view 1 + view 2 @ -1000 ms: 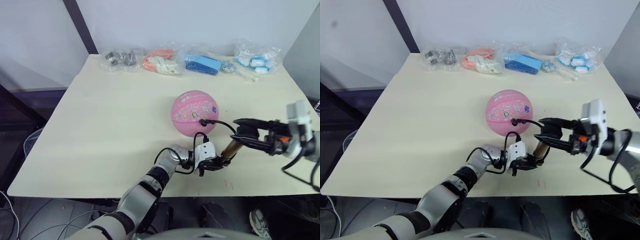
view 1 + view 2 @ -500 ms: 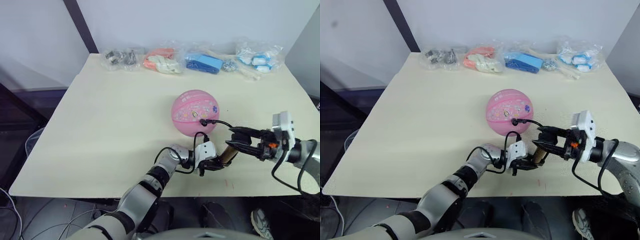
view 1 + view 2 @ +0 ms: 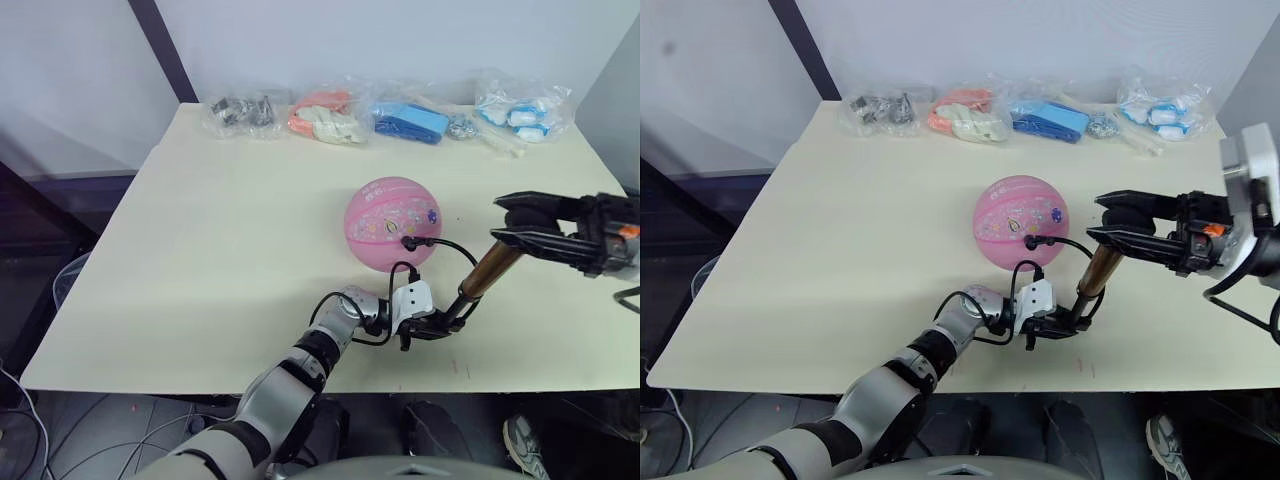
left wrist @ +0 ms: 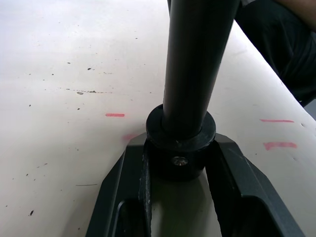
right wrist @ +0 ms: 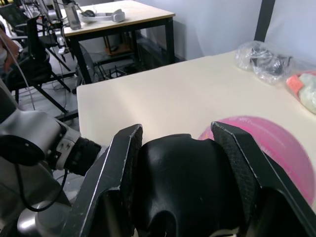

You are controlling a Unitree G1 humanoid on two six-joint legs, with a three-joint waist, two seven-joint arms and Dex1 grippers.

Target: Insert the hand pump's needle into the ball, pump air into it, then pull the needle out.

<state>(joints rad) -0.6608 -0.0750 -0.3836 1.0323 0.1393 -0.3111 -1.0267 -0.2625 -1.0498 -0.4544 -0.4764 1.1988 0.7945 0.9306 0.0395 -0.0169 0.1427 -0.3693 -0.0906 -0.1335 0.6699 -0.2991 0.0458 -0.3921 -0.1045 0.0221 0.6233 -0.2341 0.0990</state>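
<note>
- Left end effector (image 3: 432,326) grips the base cap of the pump (image 3: 484,278), beside the ball (image 3: 392,224).
- Right end effector (image 3: 515,222) grips the pump's handle (image 5: 183,182).
- Needle (image 3: 407,241) sits in the ball.

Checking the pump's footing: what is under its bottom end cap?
The hand pump stands tilted, its bottom cap clamped by the left gripper on the table. The contact underneath is hidden.

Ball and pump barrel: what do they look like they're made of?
The ball looks like matte pink rubber, with printed cartoons and moulded seams. The hand pump barrel looks like bronze-toned metal, with a smooth sheen; anodised or painted, I can't tell. Its base cap looks like black plastic.
</note>
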